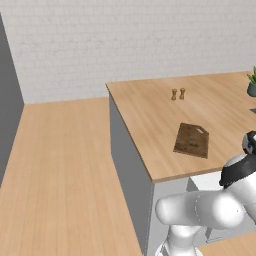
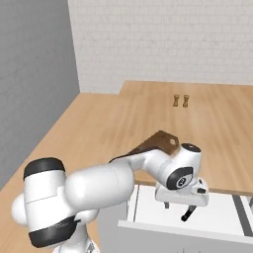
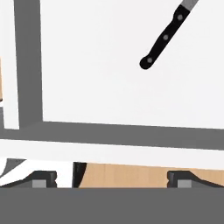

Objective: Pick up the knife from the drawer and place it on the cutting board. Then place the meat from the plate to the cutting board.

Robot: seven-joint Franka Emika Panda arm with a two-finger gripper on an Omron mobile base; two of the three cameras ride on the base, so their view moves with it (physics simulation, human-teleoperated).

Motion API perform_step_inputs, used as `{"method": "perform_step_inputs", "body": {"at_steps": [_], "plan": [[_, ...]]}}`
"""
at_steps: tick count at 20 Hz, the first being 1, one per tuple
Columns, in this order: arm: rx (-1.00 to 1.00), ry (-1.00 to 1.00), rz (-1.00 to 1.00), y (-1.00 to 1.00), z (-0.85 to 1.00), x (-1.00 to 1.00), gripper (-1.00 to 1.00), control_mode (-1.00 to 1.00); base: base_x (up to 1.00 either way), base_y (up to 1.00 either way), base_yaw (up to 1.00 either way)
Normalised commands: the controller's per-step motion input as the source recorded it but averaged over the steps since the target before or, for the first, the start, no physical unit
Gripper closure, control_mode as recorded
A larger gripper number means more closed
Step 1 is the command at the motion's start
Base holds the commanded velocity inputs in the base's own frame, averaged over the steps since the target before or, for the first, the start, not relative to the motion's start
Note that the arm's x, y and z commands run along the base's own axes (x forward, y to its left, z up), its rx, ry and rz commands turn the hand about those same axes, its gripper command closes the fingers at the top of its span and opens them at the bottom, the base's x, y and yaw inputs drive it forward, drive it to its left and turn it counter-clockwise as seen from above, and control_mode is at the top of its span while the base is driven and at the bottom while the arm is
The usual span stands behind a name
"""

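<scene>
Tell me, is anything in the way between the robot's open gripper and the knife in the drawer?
Nothing visible is. The gripper hangs open over the pulled-out drawer, and in the hand view the knife lies alone on the bare white drawer floor, off to one side of the fingertips, with no other thing between them.

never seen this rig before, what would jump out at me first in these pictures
Likely the white arm bent low over the open drawer, its open gripper hanging just above the white floor. Next, the black-handled knife lying aslant on the drawer floor in the hand view, apart from the fingertips. Then the dark cutting board near the counter's front edge.
</scene>
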Motion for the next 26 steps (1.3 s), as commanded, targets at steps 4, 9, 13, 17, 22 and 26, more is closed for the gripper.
{"method": "perform_step_inputs", "body": {"at_steps": [4, 9, 13, 17, 22, 26], "plan": [[0.0, -0.01, 0.01, -0.03, -0.39, 0.07, -1.0, -1.0, 0.0, 0.0, 0.0], [0.0, 0.01, 0.0, 0.0, -0.45, 0.0, -1.0, -1.0, 0.0, 0.0, 0.0], [0.0, 0.05, 0.0, 0.0, -0.35, 0.0, -1.0, -1.0, 0.0, 0.0, 0.0], [0.0, 0.05, 0.0, -0.01, -0.28, 0.0, -1.0, -1.0, 0.0, 0.0, 0.0], [0.0, 0.04, 0.0, -0.05, -0.36, 0.0, -1.0, -1.0, 0.0, 0.0, 0.0], [0.0, 0.02, 0.0, -0.06, -0.28, 0.0, -1.0, -1.0, 0.0, 0.0, 0.0]]}}
